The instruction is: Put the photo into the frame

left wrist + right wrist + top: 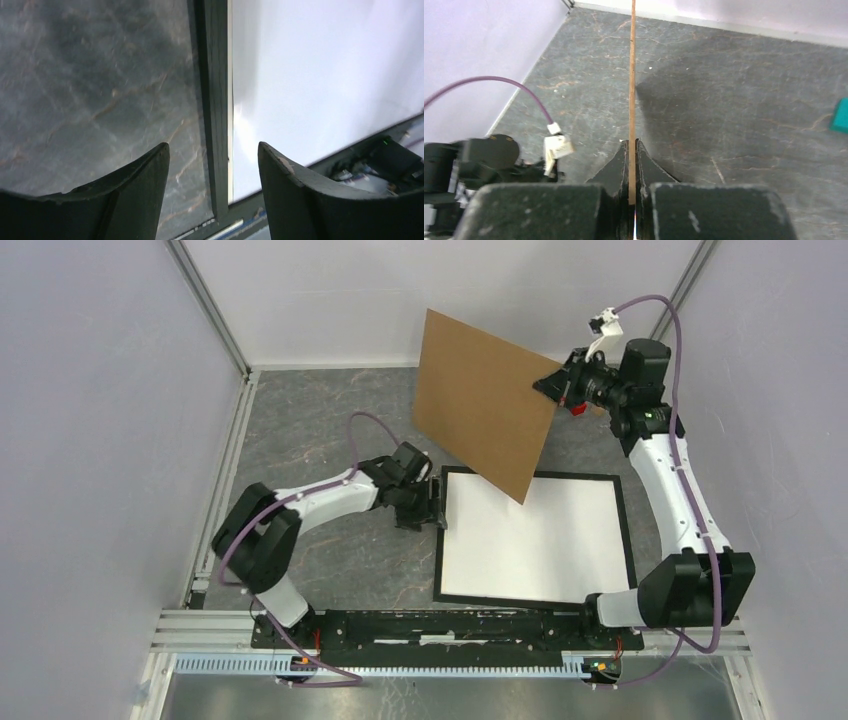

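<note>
Lying beneath left pincer (212, 145): frame (212, 60) edge

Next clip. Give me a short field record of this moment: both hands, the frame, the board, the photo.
frame: lying flat, white surface inside
left hand: open, astride the frame's left edge, not gripping
right hand: shut on brown backing board, board raised and tilted
photo: not visible in any view
</note>
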Controlling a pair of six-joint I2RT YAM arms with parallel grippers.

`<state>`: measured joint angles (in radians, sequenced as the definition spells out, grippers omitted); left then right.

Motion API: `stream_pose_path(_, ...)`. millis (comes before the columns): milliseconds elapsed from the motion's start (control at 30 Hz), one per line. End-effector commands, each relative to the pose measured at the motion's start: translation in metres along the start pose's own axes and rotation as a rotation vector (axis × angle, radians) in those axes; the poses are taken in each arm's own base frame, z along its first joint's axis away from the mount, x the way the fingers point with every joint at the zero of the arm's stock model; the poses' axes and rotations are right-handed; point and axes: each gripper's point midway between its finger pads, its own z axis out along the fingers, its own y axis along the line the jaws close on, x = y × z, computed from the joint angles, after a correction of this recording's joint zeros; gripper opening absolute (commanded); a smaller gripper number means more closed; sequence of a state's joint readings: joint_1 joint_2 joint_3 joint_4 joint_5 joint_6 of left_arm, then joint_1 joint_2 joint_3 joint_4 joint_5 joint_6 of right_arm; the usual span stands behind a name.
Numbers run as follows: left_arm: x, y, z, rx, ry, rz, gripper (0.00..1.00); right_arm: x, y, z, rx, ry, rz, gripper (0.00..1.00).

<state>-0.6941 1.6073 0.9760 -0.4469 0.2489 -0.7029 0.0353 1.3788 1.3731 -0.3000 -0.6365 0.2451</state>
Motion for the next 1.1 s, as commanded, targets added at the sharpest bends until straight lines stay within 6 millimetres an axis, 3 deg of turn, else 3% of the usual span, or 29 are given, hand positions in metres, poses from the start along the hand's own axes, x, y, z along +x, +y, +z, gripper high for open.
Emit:
stream_pose_path(0,-0.016,-0.003,0.020,-0.123,-0.032,0.023,0.69,-0.044,0.016,-0.021,-0.140,-0.185,0.058,0.00)
stream_pose_path(167,-0.016,0.005,0.042,-0.233,-0.005,0.050,0.62,-0.047,0.002,-0.030,-0.180,-0.228,0.189,0.00)
stream_pose_path(300,-0.012,0.015,0.049,-0.290,0.015,0.035,0.48,-0.044,-0.015,-0.034,-0.153,-0.218,0.297,0.00)
stream_pose_path(533,-0.011,0.070,0.051,-0.436,0.023,-0.073,0.42,-0.044,-0.024,-0.040,-0.144,-0.219,0.351,0.00)
stream_pose_path(667,-0.017,0.102,0.045,-0.452,0.017,-0.167,0.39,-0.040,-0.023,-0.037,-0.176,-0.191,0.370,0.00)
stream_pose_path(833,-0.027,0.139,0.036,-0.440,0.012,-0.294,0.38,-0.019,-0.027,-0.030,-0.182,-0.152,0.411,0.00)
stream_pose_path(967,-0.042,0.167,0.020,-0.427,-0.014,-0.403,0.38,-0.008,-0.016,-0.022,-0.216,-0.115,0.413,0.00)
stream_pose_path(1067,-0.056,0.167,-0.002,-0.371,-0.064,-0.441,0.40,0.004,-0.010,-0.015,-0.244,-0.077,0.417,0.00)
